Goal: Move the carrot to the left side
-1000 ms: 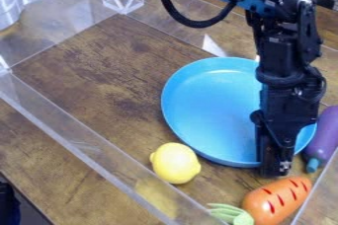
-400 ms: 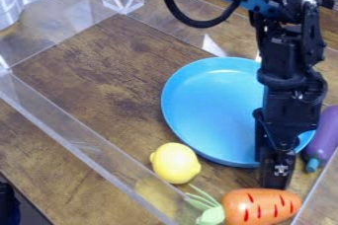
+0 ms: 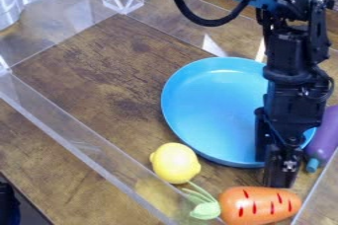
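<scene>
My gripper (image 3: 282,171) points steeply down at the near right of the table, fingers released and holding nothing; from this angle I can't make out the gap between them clearly, but nothing sits in them. Its tip hangs just over the near rim of the blue plate (image 3: 211,101), right above the carrot.

The carrot (image 3: 259,205) lies on its side on the wood just below the gripper tip, at the bottom edge of my view, orange body to the right, pale green top pointing left. I can't tell whether the fingers touch it.

The lemon (image 3: 173,162) sits just left of the carrot's leafy end, against the plate's near edge. The eggplant (image 3: 325,133) lies to the right of the arm, partly hidden behind it, beside the plate's right rim.

All of this is on a brown wooden table (image 3: 93,76), with a clear plastic wall (image 3: 53,120) running along the left and near sides.
</scene>
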Tool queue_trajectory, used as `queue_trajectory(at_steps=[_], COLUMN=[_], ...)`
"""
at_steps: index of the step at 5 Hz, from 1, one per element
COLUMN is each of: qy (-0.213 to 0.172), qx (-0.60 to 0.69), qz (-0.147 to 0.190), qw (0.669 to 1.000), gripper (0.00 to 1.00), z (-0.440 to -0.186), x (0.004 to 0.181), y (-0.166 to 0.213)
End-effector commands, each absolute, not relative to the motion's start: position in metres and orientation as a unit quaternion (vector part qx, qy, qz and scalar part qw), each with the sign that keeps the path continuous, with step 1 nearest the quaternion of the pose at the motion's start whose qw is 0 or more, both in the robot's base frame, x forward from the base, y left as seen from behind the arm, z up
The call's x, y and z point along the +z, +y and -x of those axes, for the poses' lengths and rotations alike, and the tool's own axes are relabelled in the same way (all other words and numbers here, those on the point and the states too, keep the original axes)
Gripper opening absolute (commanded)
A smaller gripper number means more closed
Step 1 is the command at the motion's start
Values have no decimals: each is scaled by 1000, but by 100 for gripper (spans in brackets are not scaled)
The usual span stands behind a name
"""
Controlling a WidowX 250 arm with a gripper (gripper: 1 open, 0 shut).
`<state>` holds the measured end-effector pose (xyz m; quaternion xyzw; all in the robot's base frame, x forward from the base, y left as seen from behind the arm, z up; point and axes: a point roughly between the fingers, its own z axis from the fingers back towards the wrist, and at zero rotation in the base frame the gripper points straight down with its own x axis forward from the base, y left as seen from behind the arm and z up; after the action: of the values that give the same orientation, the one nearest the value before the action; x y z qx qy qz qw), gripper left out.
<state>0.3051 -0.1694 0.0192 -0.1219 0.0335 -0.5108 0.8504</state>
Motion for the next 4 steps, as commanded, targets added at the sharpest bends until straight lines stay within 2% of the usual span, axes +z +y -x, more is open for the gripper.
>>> queue_trajectory(at_steps=[1, 4], qy=[60, 74], qx=[-532, -554], qz=[125, 128], qw=[835, 819], gripper=[100, 100], z=[-287, -273], x=[6, 6], y=[-174, -167])
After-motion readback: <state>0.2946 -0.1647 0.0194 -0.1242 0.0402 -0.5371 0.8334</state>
